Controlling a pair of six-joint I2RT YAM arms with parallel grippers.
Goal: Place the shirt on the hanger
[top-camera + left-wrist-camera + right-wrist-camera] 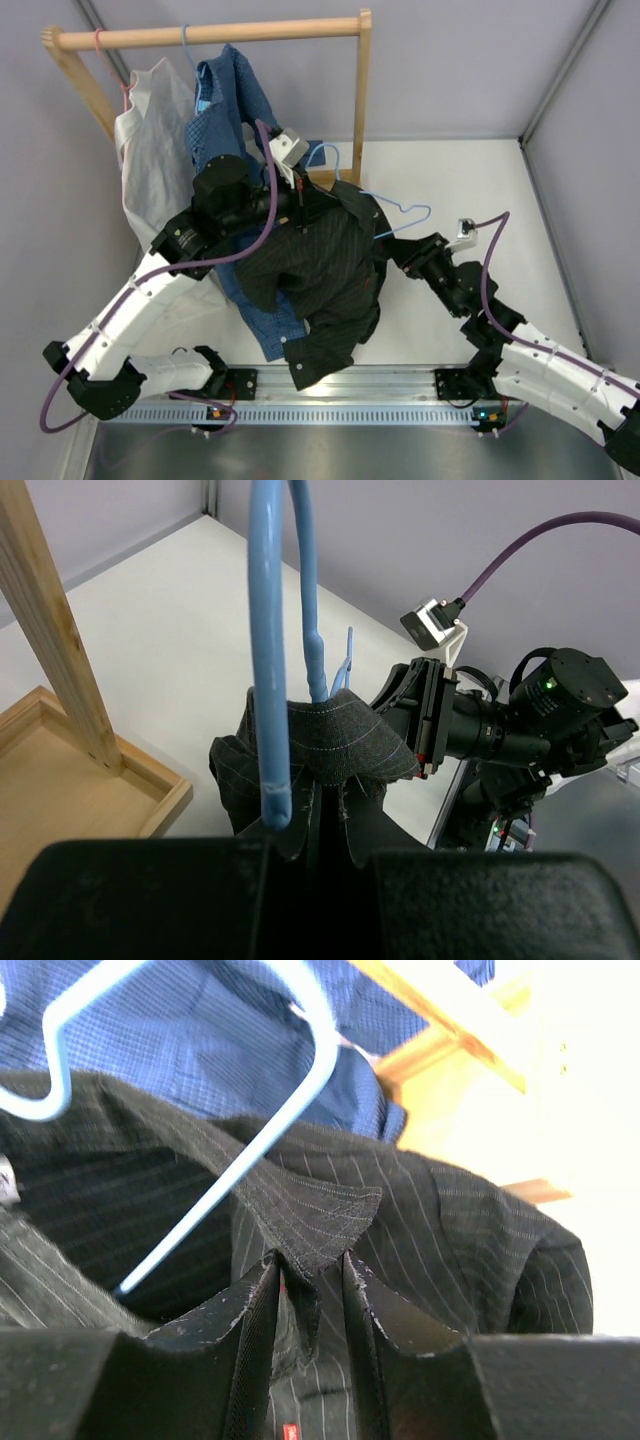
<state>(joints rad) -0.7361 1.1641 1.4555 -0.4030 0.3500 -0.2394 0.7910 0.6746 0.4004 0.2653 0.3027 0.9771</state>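
Observation:
The black pinstriped shirt (325,270) hangs bunched between my two arms above the table. The light-blue wire hanger (395,212) lies partly inside it, its hook (322,155) sticking out at the back. My left gripper (312,205) is shut on the shirt's collar fabric (340,745), and the hanger wire (268,680) rises right in front of its jaws. My right gripper (388,250) grips the other side of the collar. In the right wrist view its fingers (255,1305) hold a fold of the collar (310,1215), and the hanger wire (250,1150) crosses just to the left.
A wooden clothes rack (210,35) stands at the back left, with its base tray (60,750) below. On it hang a pale grey shirt (150,140) on a pink hanger and a blue patterned shirt (225,100). The blue shirt's tail (265,325) hangs below the black one.

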